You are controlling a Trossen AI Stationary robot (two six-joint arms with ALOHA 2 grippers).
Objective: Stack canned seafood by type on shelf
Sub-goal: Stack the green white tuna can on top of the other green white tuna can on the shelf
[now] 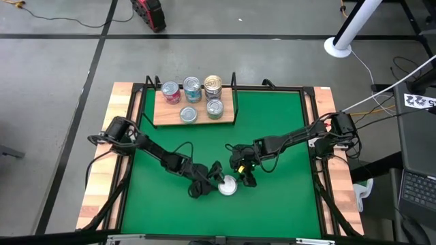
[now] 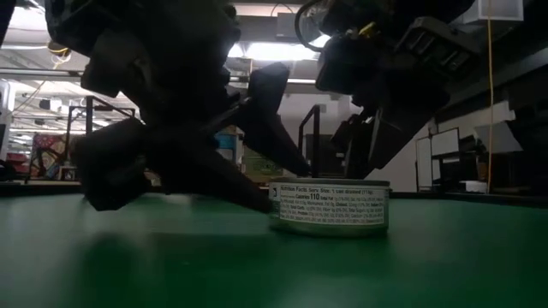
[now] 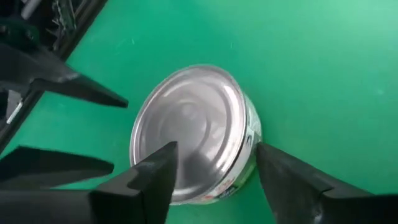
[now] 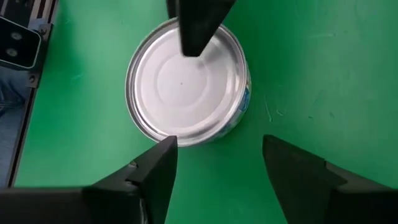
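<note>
High view: one tin (image 1: 227, 186) lies alone on the near middle of the green mat (image 1: 286, 136). The left gripper (image 1: 212, 178) is on its left and the right gripper (image 1: 243, 174) on its right. Five more tins stand on the shelf (image 1: 163, 112) at the far edge.
Low view: the tin (image 2: 330, 206) sits flat on the mat, with dark arms crowded above. Its label shows small nutrition print; "110" is readable, no brand.
Left wrist view: fingers (image 3: 149, 180) are spread, one over the lid and one beside the wall of the tin (image 3: 186, 127). To grip well, I judge they should lower and straddle the wall squarely.
Right wrist view: fingers (image 4: 149, 177) are spread and clear of the tin (image 4: 186, 84). This arm should probably back off so only one arm lifts.
</note>
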